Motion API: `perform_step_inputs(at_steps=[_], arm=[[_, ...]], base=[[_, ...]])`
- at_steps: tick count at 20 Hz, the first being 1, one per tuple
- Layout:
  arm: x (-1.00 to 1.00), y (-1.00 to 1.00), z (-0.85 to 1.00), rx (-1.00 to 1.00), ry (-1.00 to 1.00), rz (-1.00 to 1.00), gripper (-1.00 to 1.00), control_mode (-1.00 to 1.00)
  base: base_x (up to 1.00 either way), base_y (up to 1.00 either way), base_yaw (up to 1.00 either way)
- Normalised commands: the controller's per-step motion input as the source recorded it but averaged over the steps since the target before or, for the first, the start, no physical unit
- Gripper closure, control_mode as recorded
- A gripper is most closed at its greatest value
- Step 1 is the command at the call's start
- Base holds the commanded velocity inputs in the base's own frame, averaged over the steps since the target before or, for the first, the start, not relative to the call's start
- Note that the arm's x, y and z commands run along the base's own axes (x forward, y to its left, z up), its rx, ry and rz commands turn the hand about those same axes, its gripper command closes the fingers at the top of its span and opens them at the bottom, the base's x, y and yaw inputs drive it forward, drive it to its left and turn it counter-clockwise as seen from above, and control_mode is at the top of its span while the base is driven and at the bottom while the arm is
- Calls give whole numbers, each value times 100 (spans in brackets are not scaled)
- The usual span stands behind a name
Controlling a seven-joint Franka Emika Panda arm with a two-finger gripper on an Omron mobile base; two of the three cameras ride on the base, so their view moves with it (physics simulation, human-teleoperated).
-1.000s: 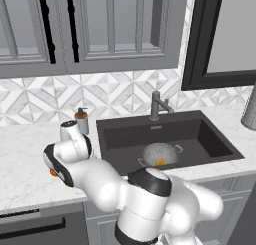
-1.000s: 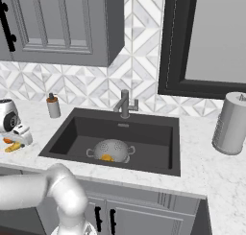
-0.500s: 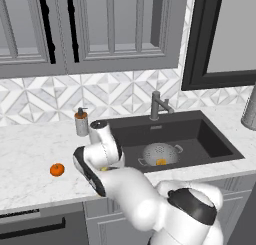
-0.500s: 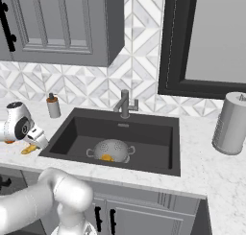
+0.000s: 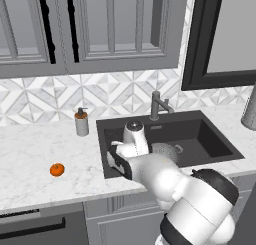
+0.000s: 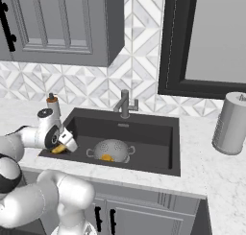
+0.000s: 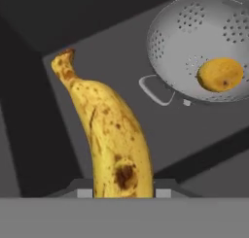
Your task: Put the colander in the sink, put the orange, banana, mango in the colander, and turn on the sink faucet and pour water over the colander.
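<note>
Arm has swung from the counter to the sink's (image 6: 144, 128) left end. Gripper (image 6: 61, 146) clamps the banana (image 7: 109, 135) above the basin. One mango (image 7: 220, 74) in one colander (image 6: 111, 150); one orange (image 5: 57, 169) remains on the counter (image 5: 30, 154).
</note>
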Motion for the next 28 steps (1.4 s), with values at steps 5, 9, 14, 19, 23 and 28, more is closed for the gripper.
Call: perform_step_inputs(at_steps=[5, 9, 14, 19, 23, 28], arm=[[77, -96, 1, 0, 0, -13, 100, -100], [43, -81, 0, 0, 0, -10, 100, -100], [11, -54, -3, 0, -2, -4, 100, -100], [0, -32, -24, 0, -6, 0, 100, -100], [0, -38, -31, 0, -7, -1, 100, -100], [0, -26, -27, 0, -6, 0, 100, -100]], base=[[0, 0, 0], [0, 0, 0], [0, 0, 0], [0, 0, 0], [0, 0, 0], [0, 0, 0]])
